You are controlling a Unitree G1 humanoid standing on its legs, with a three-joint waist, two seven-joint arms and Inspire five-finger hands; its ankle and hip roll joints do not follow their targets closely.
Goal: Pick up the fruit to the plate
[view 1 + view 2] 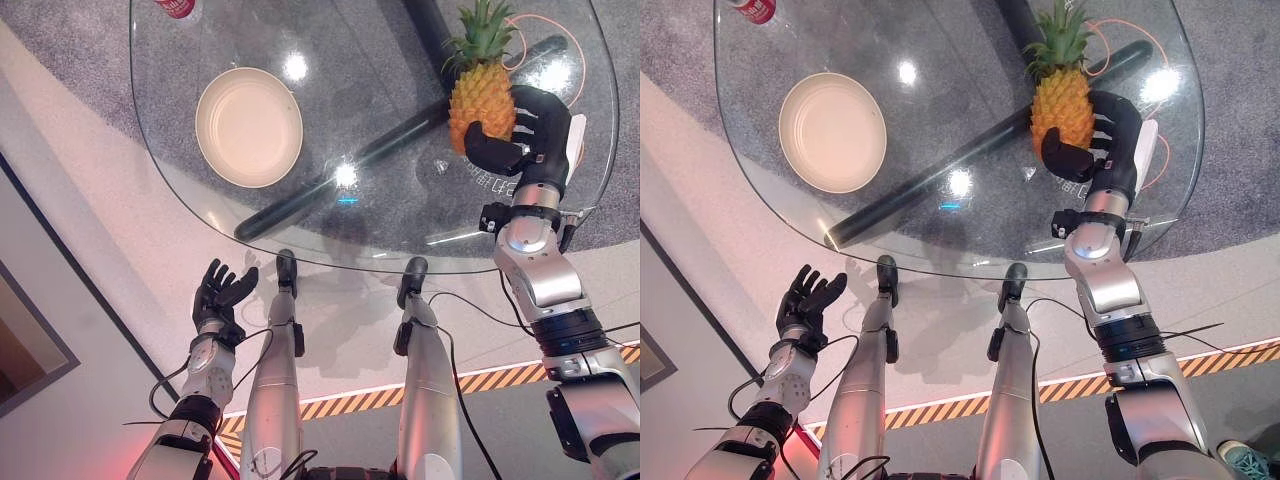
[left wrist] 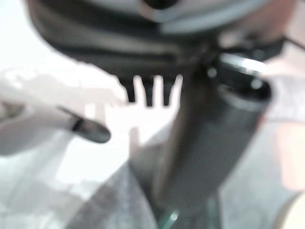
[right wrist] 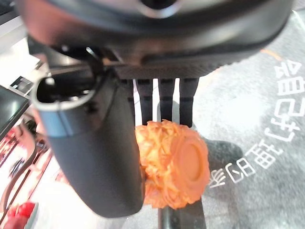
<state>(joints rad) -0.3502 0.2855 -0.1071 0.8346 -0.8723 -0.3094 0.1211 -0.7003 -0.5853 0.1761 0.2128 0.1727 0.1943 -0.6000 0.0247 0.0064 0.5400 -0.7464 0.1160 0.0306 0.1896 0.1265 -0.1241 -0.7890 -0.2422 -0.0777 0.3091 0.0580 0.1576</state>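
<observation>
At the lower left of the frame, off the table and over the pale floor, the robot's left hand [image 1: 222, 293] hangs with its fingers spread and relaxed, holding nothing. Above it, a red-and-white object [image 1: 178, 8] sits at the table's far edge in the upper left corner, cut off by the frame. A cream plate [image 1: 249, 126] lies on the left part of the round glass table [image 1: 390, 235], with nothing on it. A dark bar [image 1: 340, 170] runs diagonally beneath the glass through the middle of the frame. In the upper right, the pineapple [image 1: 481, 98] is on its side with its green crown pointing to the top edge, well apart from the plate. The right hand [image 1: 530, 135] is curled round the fruit's lower body, thumb on 1 side and fingers on the other; the right wrist view shows the orange base [image 3: 176, 169] clamped between them.
</observation>
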